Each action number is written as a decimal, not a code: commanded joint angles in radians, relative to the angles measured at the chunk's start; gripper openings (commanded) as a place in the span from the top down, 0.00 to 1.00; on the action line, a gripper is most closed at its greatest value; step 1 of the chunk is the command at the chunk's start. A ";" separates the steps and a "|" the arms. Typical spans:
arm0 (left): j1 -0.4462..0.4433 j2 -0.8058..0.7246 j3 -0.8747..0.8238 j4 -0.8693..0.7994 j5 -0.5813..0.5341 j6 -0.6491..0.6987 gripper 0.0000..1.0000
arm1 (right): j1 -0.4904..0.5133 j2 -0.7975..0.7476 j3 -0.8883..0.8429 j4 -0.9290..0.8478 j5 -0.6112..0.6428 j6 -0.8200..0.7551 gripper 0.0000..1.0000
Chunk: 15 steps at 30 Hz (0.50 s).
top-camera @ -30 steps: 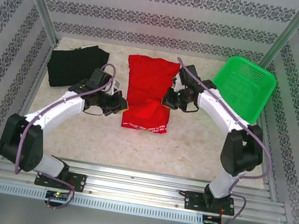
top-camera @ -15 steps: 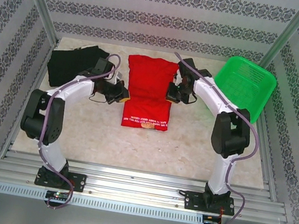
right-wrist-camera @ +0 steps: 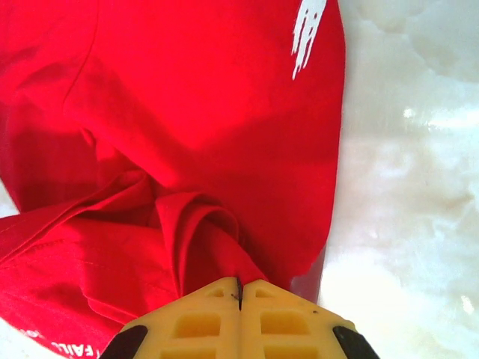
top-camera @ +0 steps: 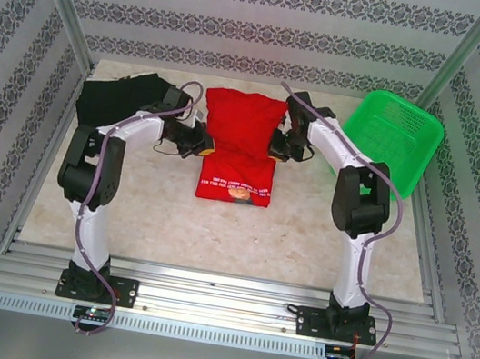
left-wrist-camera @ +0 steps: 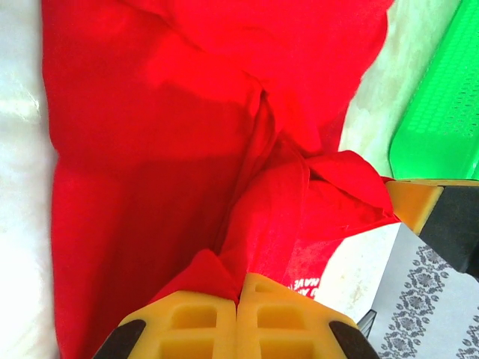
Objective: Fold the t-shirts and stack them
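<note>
The red t-shirt [top-camera: 241, 134] lies mid-table, its near part turned over and showing white lettering [top-camera: 235, 184]. My left gripper [top-camera: 202, 144] is shut on a bunched fold at the shirt's left edge [left-wrist-camera: 224, 254]. My right gripper [top-camera: 275, 145] is shut on a fold at its right edge [right-wrist-camera: 202, 232]. In both wrist views the yellow fingertips meet with red cloth pinched between them. A white print mark [right-wrist-camera: 307, 26] shows on the red cloth. The black t-shirt [top-camera: 116, 102] lies folded at the far left, behind the left arm.
A green mesh basket [top-camera: 393, 136] leans at the far right, close behind the right arm, and its rim [left-wrist-camera: 441, 105] shows in the left wrist view. Patterned walls and metal posts enclose the table. Bare marble tabletop [top-camera: 231, 233] stretches toward the near rail.
Both grippers have moved toward the far side, carrying the red shirt's side edges with them. Both arms have drawn in and now stand more upright. The lettered near hem has shifted slightly farther away.
</note>
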 commanded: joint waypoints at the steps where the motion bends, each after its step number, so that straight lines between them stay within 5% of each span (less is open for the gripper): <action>1: 0.022 0.036 0.039 0.058 0.022 0.015 0.98 | -0.017 0.035 0.057 0.001 0.029 -0.001 1.00; 5: 0.029 0.039 0.050 0.124 0.025 -0.023 0.90 | -0.035 0.050 0.091 0.024 0.010 0.005 0.93; 9: 0.038 0.036 0.088 0.137 0.025 -0.055 0.67 | -0.049 0.039 0.136 0.024 0.009 0.011 0.57; 11: 0.047 0.017 0.086 0.170 0.019 -0.091 0.54 | -0.053 0.020 0.148 0.031 0.004 0.010 0.54; 15: 0.061 -0.034 0.097 0.232 0.007 -0.158 0.44 | -0.059 -0.063 0.118 0.059 0.008 0.012 0.51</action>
